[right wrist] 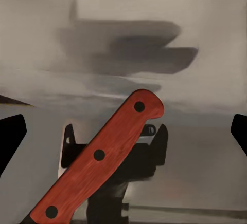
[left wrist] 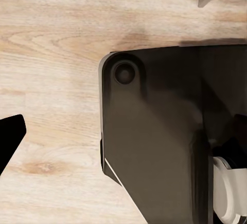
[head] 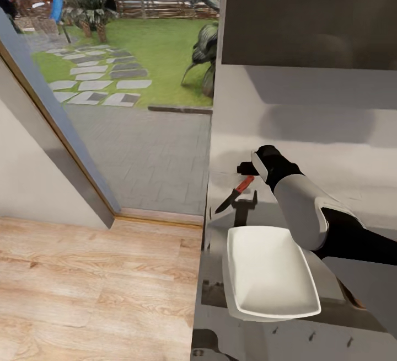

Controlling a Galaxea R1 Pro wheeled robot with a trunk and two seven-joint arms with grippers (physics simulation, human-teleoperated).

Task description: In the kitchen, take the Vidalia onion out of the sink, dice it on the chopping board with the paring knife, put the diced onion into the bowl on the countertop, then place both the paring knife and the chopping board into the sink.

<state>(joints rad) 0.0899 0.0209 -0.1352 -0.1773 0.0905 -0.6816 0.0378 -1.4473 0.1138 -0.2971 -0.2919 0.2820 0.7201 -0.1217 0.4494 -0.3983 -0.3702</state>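
The paring knife (head: 234, 194), red-handled with a dark blade, hangs tilted just above the pale countertop (head: 309, 129), blade pointing toward the counter's left edge. My right gripper (head: 246, 176) is right at its handle. In the right wrist view the riveted red handle (right wrist: 103, 152) runs diagonally between the fingertips (right wrist: 11, 141), which stand wide apart and touch nothing: open. A white rectangular bowl (head: 270, 272) rests on the counter nearer to me, with nothing in it. My left gripper (left wrist: 123, 142) hangs over the wooden floor; one fingertip (left wrist: 10, 142) sits at the frame edge.
The counter's left edge (head: 208, 206) drops to a wooden floor (head: 94, 289). A glass door (head: 127, 74) beyond opens on a garden. A grey wall (head: 309, 13) backs the counter. My dark base (left wrist: 154, 142) is below the left wrist.
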